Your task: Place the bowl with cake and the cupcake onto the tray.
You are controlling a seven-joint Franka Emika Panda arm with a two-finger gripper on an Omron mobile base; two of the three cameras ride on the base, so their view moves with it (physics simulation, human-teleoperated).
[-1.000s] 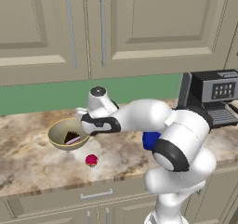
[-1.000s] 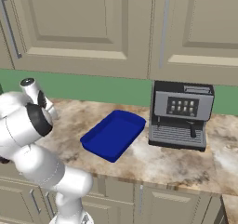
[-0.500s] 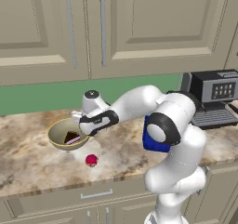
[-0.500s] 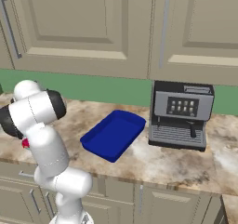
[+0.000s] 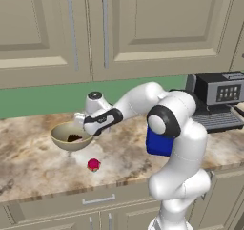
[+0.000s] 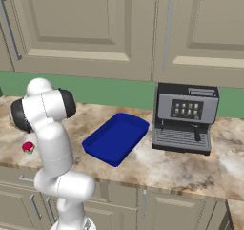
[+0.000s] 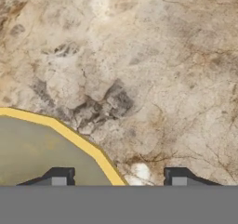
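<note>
Nothing sits on the tray yet, so both moves are left. The bowl with cake rests on the counter, with the cupcake nearer. The end effector is open, one tip over the bowl's rim, holding nothing. The arm hides part of the tray.

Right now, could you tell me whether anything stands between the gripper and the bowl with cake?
Nothing visible does. The gripper is already at the rim of the bowl with cake: in the hand view its jaws straddle the yellow edge, one tip over the bowl, the other over the marble counter. The cupcake sits apart, nearer the front edge.
</note>
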